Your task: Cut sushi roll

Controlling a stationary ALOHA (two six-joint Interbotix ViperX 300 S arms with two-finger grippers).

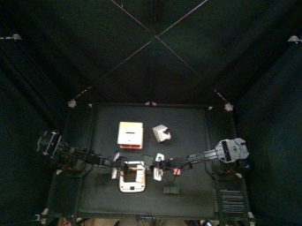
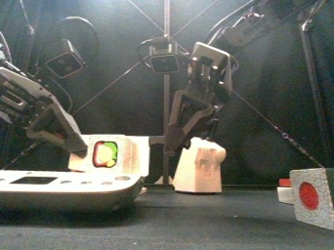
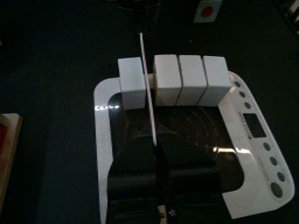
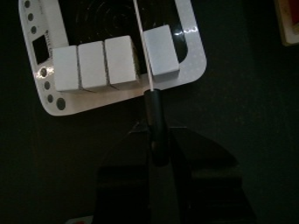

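At the table's front left lies a white digital kitchen scale (image 3: 239, 114) with a row of small buttons along one edge. On it sits the white block-shaped sushi roll (image 3: 176, 80), in four segments: three stand touching in a row and one end piece (image 3: 132, 82) stands just apart, across a narrow gap.

The right gripper (image 3: 160, 166) is closed on the dark handle of a thin-bladed knife (image 3: 145, 92), whose blade runs down through that gap. In the right wrist view the same blade (image 4: 147, 61) shows between the end piece and the other three, but its handle merges with the black right gripper (image 4: 163, 157).

In the front view the scale's near rim hides the roll's base. Behind it stands the roll's white end with a green and red face (image 2: 107, 153), then a cream block (image 2: 200, 166) under the right arm, and at far right a grey cube with a red dot (image 2: 311, 195), cut off by the picture's edge.
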